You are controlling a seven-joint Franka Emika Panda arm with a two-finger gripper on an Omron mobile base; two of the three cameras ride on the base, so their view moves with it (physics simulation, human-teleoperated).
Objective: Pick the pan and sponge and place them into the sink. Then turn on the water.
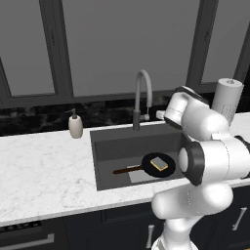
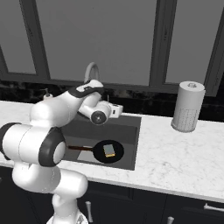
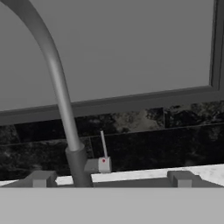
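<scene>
The black pan (image 1: 171, 168) (image 2: 98, 152) lies flat on the bottom of the dark sink (image 1: 117, 146) (image 2: 127, 127), its reddish-brown handle pointing left. On top of the pan rests the yellow sponge (image 1: 159, 164) (image 2: 109, 151). Behind the basin rises the grey gooseneck faucet (image 1: 142, 95) (image 2: 90, 70) (image 3: 57, 83), and no water runs from it. My gripper (image 1: 158, 115) (image 2: 117, 110) (image 3: 111, 179) hovers above the sink's back edge, just right of the faucet, open and holding nothing. In the hand view the faucet's thin lever (image 3: 103, 146) stands upright a short way ahead, between the fingertips (image 3: 41, 178).
A beige soap dispenser (image 1: 75, 126) stands on the marble counter left of the sink. At the right stands a paper towel roll (image 1: 227, 97) (image 2: 187, 107). Dark backsplash and windows close off the back.
</scene>
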